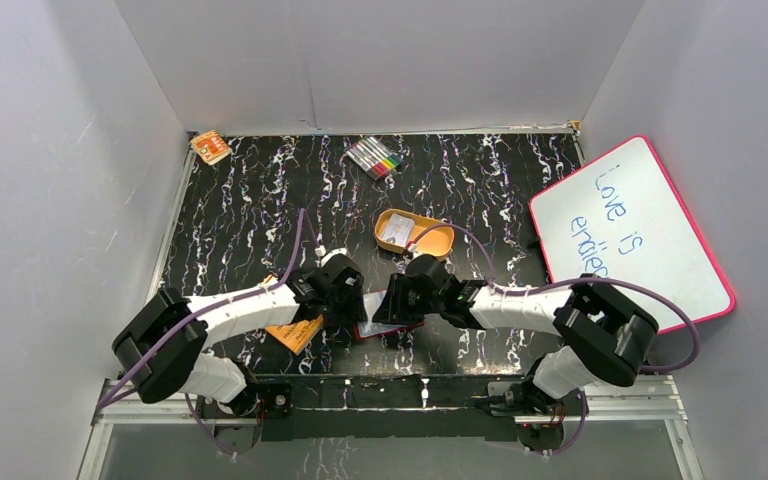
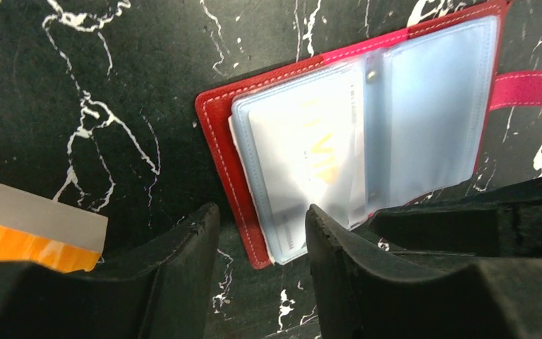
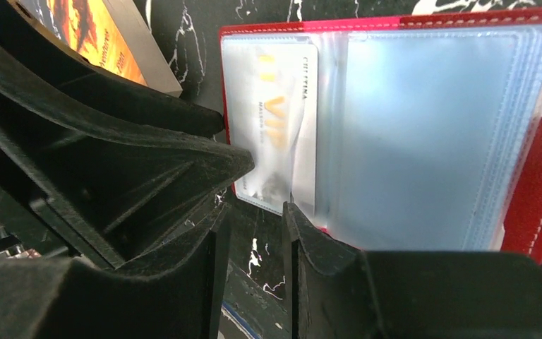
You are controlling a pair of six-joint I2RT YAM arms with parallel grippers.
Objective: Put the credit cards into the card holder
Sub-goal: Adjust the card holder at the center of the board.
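Observation:
The red card holder (image 1: 378,327) lies open on the table between my two grippers. Its bluish-clear pockets face up, the red border (image 2: 215,120) round them. A pale credit card (image 2: 303,155) with gold "VIP" print sits inside the left pocket and also shows in the right wrist view (image 3: 275,120). My left gripper (image 2: 261,233) is open and empty, its jaws astride the holder's near corner. My right gripper (image 3: 254,233) is open by a narrow gap with nothing in it; its right finger (image 3: 317,247) lies over the holder's near edge (image 3: 536,191). Another pale card (image 1: 396,232) lies in the tin.
An orange-tan oval tin (image 1: 430,240) stands behind the grippers. A flat orange booklet (image 1: 295,332) lies under the left arm. A whiteboard with a pink rim (image 1: 630,235) leans at the right. Markers (image 1: 375,157) and a small orange box (image 1: 210,147) lie at the back.

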